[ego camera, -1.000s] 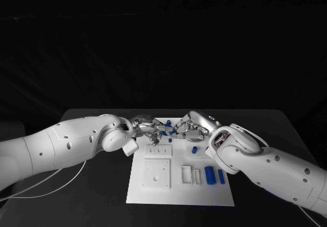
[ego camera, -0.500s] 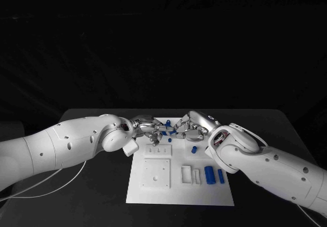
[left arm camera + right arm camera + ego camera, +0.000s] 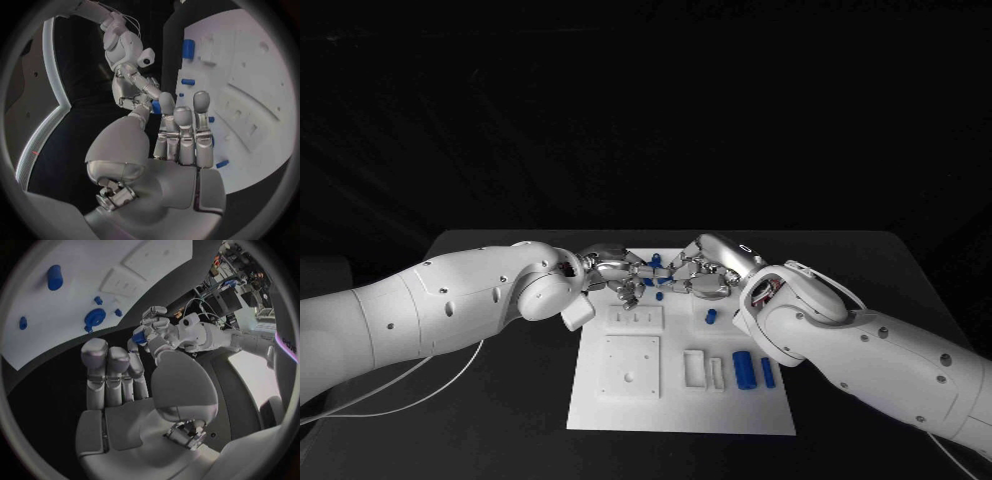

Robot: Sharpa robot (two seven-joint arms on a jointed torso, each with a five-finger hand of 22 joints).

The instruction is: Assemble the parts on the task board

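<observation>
Desk (image 3: 488,400): black, carrying the white board (image 3: 682,415) at its middle.
Left hand (image 3: 610,268): over the board's far edge, meeting the right hand. In the left wrist view its fingers (image 3: 181,131) lie straight and close together, the thumb across from them.
Right hand (image 3: 707,272): over the board's far edge, opposite the left hand. In the right wrist view its fingers (image 3: 111,371) lie straight, side by side.
Held part: a small blue part (image 3: 156,106) sits between the two hands' fingertips; which hand clamps it, I cannot tell.
Cylinder (image 3: 744,370): blue, lying on the board's right side, near the near edge.
Rod (image 3: 767,373): blue, just beside the cylinder, nearer the right edge.
Small parts (image 3: 711,318): blue, near the board's far half.
</observation>
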